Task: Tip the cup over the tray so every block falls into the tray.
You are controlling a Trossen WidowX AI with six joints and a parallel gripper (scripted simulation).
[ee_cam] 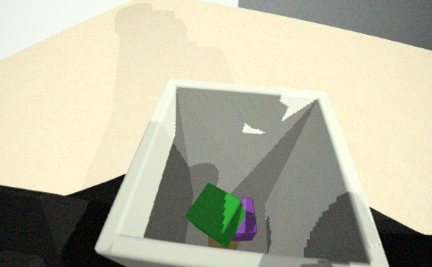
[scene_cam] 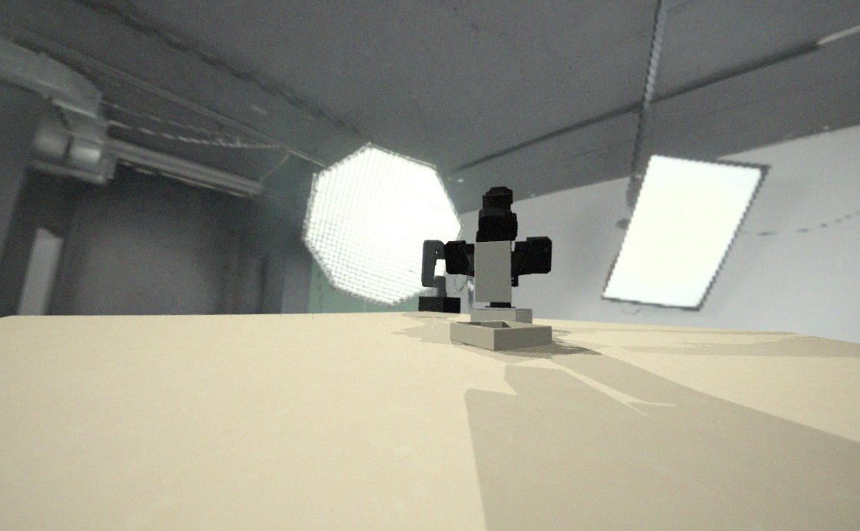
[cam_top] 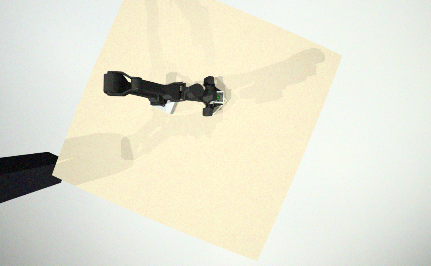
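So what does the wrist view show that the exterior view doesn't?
Only the wrist view shows inside the cup: a green block, a purple block and a brownish one mostly hidden beneath.

Only the exterior view shows the tray on the table, under the raised, upright cup, and the two bright light panels.

Both show the cup and the table.
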